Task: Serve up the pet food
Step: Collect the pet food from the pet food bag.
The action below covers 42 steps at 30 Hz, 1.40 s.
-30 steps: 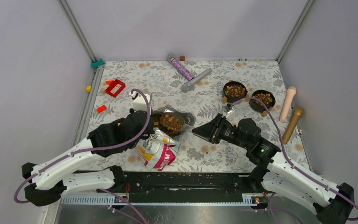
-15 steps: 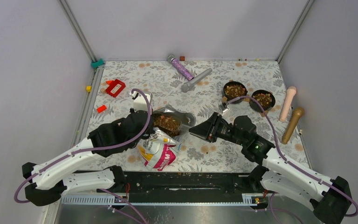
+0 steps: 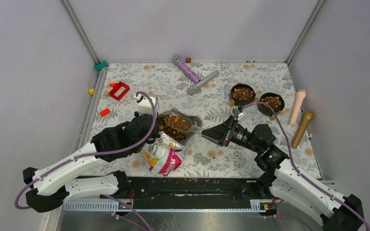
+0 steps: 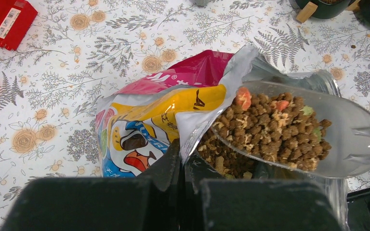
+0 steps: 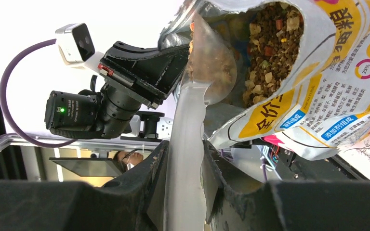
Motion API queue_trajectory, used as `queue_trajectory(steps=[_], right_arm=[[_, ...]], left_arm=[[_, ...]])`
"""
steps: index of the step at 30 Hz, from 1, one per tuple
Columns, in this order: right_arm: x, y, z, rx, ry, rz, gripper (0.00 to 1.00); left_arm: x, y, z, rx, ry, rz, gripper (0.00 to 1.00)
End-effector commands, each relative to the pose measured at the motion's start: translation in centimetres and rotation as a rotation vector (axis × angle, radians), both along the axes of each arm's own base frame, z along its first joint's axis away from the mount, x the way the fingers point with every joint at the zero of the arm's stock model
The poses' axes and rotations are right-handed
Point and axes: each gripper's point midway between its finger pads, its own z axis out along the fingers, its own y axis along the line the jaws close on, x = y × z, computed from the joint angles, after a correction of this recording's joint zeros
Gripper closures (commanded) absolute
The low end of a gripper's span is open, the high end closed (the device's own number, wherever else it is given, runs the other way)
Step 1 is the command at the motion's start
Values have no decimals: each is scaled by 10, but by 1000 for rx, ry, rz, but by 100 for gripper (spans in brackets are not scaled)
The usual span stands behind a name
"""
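While pinching bag rim in left gripper, clamping loaded scoop in right gripper at bag mouth (kibble already in bowls, upper right); pour pending.

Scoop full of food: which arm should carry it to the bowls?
Right. The right claw holds the scoop of kibble by its handle, and the bowls sit on that side. The left claw pinches the bag open.

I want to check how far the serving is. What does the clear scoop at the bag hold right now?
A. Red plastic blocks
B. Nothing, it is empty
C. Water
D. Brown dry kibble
D: in the left wrist view the scoop is heaped with brown kibble, right at the open mouth of the bag.
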Motion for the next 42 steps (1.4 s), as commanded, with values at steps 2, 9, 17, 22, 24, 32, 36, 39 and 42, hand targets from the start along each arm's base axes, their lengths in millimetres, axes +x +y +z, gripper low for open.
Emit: queue_trajectory(steps=[2, 9, 17, 22, 24, 32, 36, 39, 42], right_arm=[[-7, 4, 30, 152, -52, 69, 100], [-5, 5, 33, 271, -81, 98, 100], [10, -1, 38, 439, -99, 40, 100], [8, 2, 40, 459, -104, 71, 100], [9, -4, 39, 453, -130, 31, 100], [12, 0, 21, 323, -120, -13, 100], [8, -1, 23, 319, -106, 1, 100], [7, 3, 18, 277, -72, 23, 100], [-1, 6, 20, 265, -53, 71, 100]], left_arm=[[6, -26, 38, -180, -75, -19, 100], [6, -25, 38, -181, -76, -17, 100], [7, -26, 36, -172, -74, -17, 100], [6, -27, 35, -172, -71, -19, 100], [6, -27, 36, -174, -73, -20, 100], [6, -26, 37, -180, -75, -20, 100], [6, -28, 36, -177, -70, -24, 100], [7, -29, 34, -167, -68, -21, 100], [7, -29, 33, -163, -68, -19, 100]])
